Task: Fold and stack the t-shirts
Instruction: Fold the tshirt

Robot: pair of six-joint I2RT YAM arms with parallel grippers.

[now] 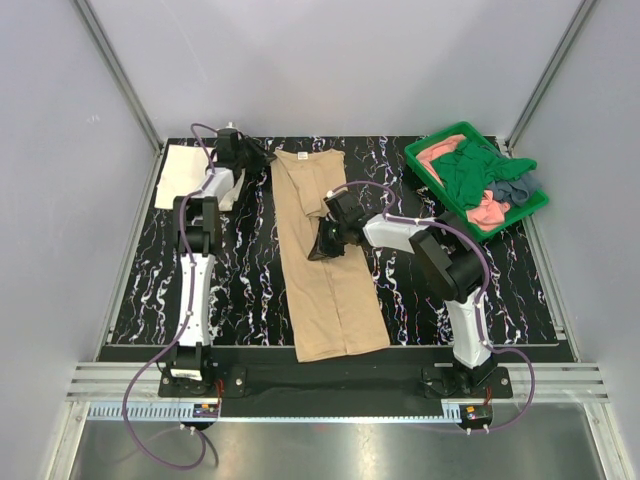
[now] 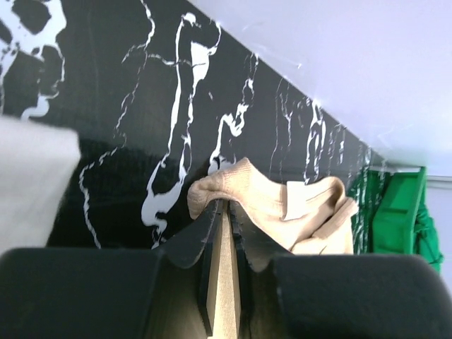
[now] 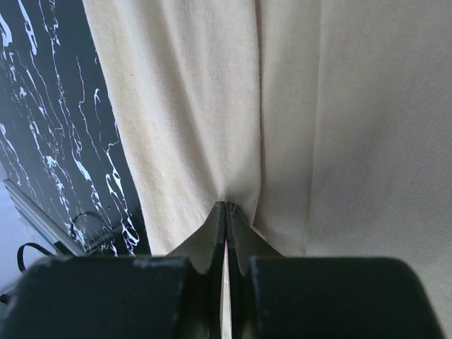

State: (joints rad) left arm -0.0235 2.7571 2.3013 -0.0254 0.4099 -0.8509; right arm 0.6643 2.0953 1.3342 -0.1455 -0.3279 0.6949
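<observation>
At far left I see the cream shirt (image 1: 192,172) folded on the surface (image 1: 250,275). My left end effector (image 2: 224,205) is clamped on a far corner of the tan shirt (image 1: 335,300), which lies lengthwise mid-surface. My right end effector (image 3: 226,206) pinches its middle. Far right, the tray (image 1: 430,141) holds the green shirt (image 1: 475,172), grey-blue shirt (image 1: 515,188) and pink shirt (image 1: 487,212).

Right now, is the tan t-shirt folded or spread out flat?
Partly folded: the tan t-shirt lies as a long narrow strip with its sides turned in. The left gripper and right gripper each pinch it.
</observation>
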